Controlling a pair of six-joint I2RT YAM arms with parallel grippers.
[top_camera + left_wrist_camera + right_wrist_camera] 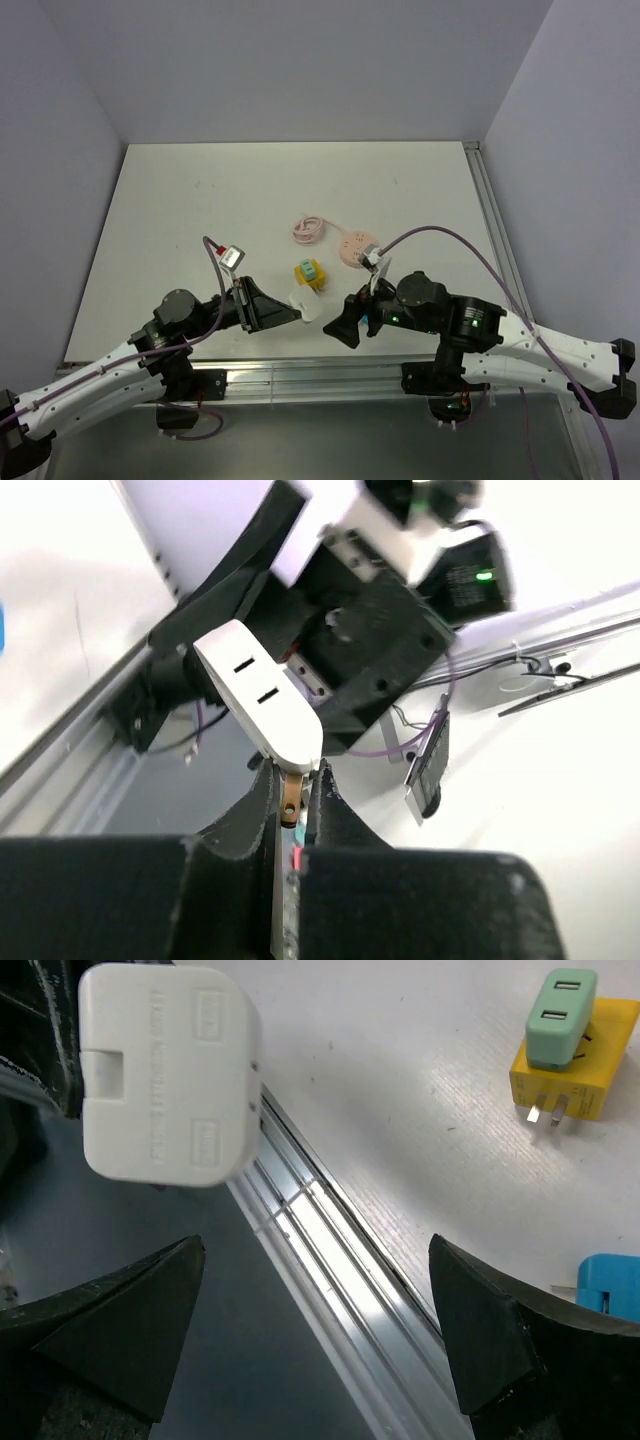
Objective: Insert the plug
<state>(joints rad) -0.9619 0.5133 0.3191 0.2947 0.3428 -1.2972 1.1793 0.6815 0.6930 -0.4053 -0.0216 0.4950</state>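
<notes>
My left gripper (pixel 285 311) is shut on a brass prong of a white adapter (pixel 305 303), held above the table's front edge. In the left wrist view the gripper (pixel 292 792) pinches the prong under the white adapter (pixel 258 702), whose two slots face up. My right gripper (pixel 343 326) is open and empty, just right of the adapter. In the right wrist view the white adapter (pixel 165 1075) hangs at the upper left, beyond the wide-open gripper (pixel 315 1345). A yellow plug with a green adapter on it (pixel 309 273) lies on the table and also shows in the right wrist view (pixel 560 1050).
A pink round socket (pixel 358 250) with a coiled pink cable (pixel 308 228) lies behind the right arm. A blue block (pixel 605 1285) lies near the right gripper. An aluminium rail (pixel 300 375) runs along the table's front edge. A rail (pixel 490 215) borders the right side.
</notes>
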